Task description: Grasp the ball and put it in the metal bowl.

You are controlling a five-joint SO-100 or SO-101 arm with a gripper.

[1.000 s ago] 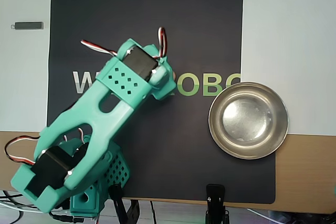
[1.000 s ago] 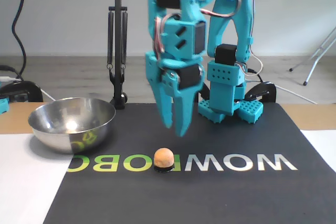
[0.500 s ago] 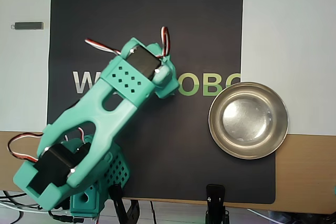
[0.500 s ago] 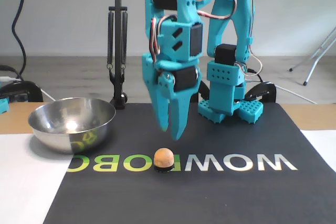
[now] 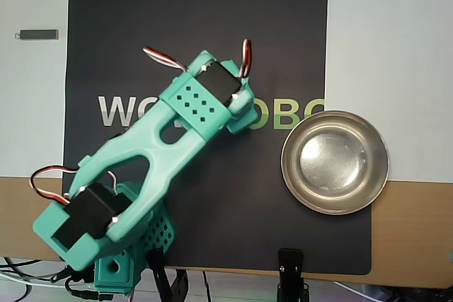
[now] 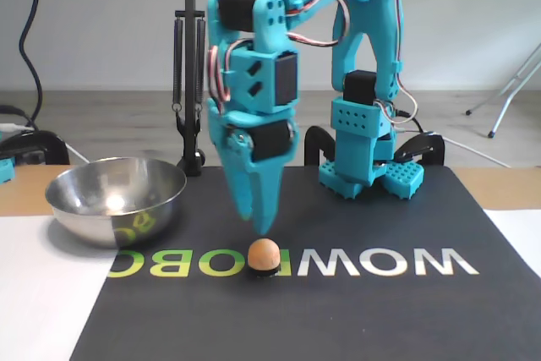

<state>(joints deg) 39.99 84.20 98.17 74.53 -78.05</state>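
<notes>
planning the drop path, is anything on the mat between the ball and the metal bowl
Nothing visible. In the fixed view the ball sits on the black mat with only bare mat between it and the metal bowl.

The only lettering is one printed word on the black mat (image 5: pixel 198 26). In the overhead view it runs across the mat's middle: white "W" and part of a round letter left of the teal arm (image 5: pixel 141 167), then green "OBC" between the arm and the metal bowl (image 5: pixel 335 163), whose rim cuts off the last letter. In the fixed view the same word stands upside down and reversed along the mat (image 6: pixel 355 209), white "WOW" on the right, green "OBO" on the left toward the bowl (image 6: pixel 116 199), with the ball (image 6: pixel 264 254) covering the letter between them
</notes>
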